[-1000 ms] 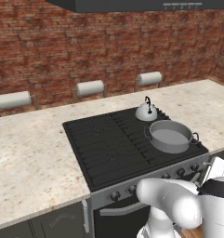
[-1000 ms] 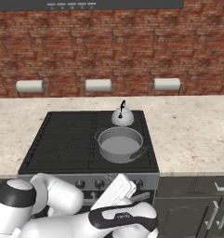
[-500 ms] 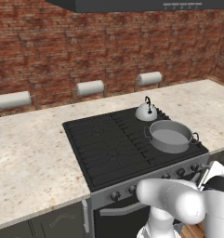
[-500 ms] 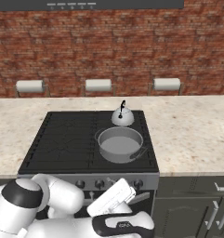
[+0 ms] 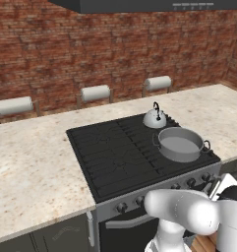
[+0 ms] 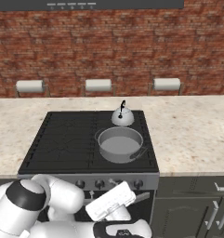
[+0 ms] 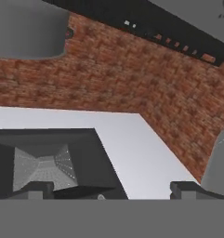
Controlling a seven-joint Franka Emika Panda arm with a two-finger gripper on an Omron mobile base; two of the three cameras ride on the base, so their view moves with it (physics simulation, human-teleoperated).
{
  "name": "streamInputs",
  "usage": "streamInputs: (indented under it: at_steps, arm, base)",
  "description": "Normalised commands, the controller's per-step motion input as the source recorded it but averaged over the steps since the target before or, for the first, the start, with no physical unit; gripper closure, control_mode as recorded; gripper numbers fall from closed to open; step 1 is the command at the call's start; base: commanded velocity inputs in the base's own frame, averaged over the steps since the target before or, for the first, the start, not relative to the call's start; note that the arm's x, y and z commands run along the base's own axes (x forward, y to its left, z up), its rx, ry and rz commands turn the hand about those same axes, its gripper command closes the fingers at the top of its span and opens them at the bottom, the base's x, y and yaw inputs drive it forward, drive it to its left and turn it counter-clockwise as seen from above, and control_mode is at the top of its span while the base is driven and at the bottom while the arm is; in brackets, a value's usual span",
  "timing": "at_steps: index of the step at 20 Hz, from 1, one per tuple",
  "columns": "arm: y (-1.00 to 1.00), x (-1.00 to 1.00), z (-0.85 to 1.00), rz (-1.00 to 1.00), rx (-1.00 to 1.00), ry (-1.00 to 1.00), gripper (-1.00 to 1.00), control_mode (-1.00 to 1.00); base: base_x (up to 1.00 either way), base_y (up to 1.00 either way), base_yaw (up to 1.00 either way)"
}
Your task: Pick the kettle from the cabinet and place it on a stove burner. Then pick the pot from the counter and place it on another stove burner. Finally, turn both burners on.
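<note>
The silvery kettle [image 5: 155, 118] [image 6: 122, 116] stands on the back right burner of the black cooktop [image 5: 115, 152] [image 6: 62, 139]. In front of it, on the front right burner, sits the grey pot [image 5: 180, 143] [image 6: 120, 144]. Along the range's front runs a row of knobs [image 5: 191, 182] [image 6: 99, 184]. My white hand [image 6: 111, 201] hangs low in front of that row, below cooktop level. In the hand view my gripper [image 7: 111, 190] is open, with nothing between its fingertips [image 7: 34, 188], and it faces up at the brick wall. Dark cabinets are in view under the counter.
The beige counter [image 5: 36, 162] [image 6: 192, 135] flanks the range on both sides. Three stools with white [image 5: 96, 92] [image 6: 98, 85], roll-shaped backrests stand behind the counter. A dark hood [image 5: 139, 5] sits overhead. Dark cupboard doors with bar handles [image 6: 215, 209] lie right of the range.
My hand has sunk a little lower in front of the range's knob row. Kettle and pot have not moved.
</note>
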Motion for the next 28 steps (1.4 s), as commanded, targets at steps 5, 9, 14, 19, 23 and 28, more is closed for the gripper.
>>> streamInputs:
  at_steps: [5, 9, 14, 19, 23, 28]
  arm:
    - [0.0, 0.09, -0.08, 0.0, 0.19, 0.11, -1.0, -1.0]
    - [0.0, 0.13, -0.1, 0.0, 0.09, 0.11, -1.0, -1.0]
    - [0.0, 0.17, -0.05, 0.0, 0.01, 0.14, -1.0, -1.0]
    - [-0.04, 0.05, -0.1, -0.02, 0.0, 0.09, -1.0, -1.0]
    - [-0.04, 0.01, -0.17, -0.04, 0.0, 0.05, -1.0, -1.0]
    - [-0.01, 0.02, -0.12, -0.06, 0.0, 0.03, -1.0, -1.0]
  base:
    - [0.0, 0.0, 0.0]
    - [0.0, 0.0, 0.0]
    - [0.0, 0.0, 0.0]
    - [0.0, 0.0, 0.0]
    - [0.0, 0.0, 0.0]
    - [0.0, 0.0, 0.0]
